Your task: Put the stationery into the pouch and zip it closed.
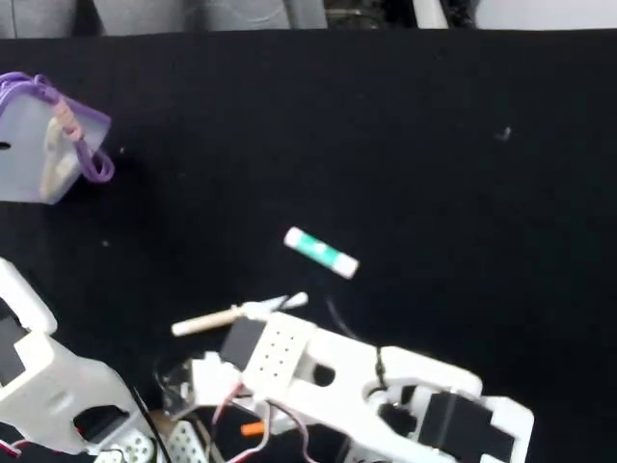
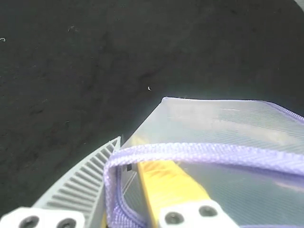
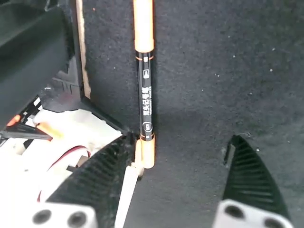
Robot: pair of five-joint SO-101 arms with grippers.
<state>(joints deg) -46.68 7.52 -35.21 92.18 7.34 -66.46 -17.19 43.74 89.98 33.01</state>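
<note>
Widely open right claw (image 3: 183, 142) against marker (image 3: 145, 102)

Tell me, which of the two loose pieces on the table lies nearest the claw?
The long orange-and-black marker, right beside the right gripper. The short green-and-white stick lies farther away.

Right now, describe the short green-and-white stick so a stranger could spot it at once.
Take the black table: near its middle, just beyond the white right arm, a stubby stick lies alone. The pen nearby is long and thin; this one is short, white with a green band.
</note>
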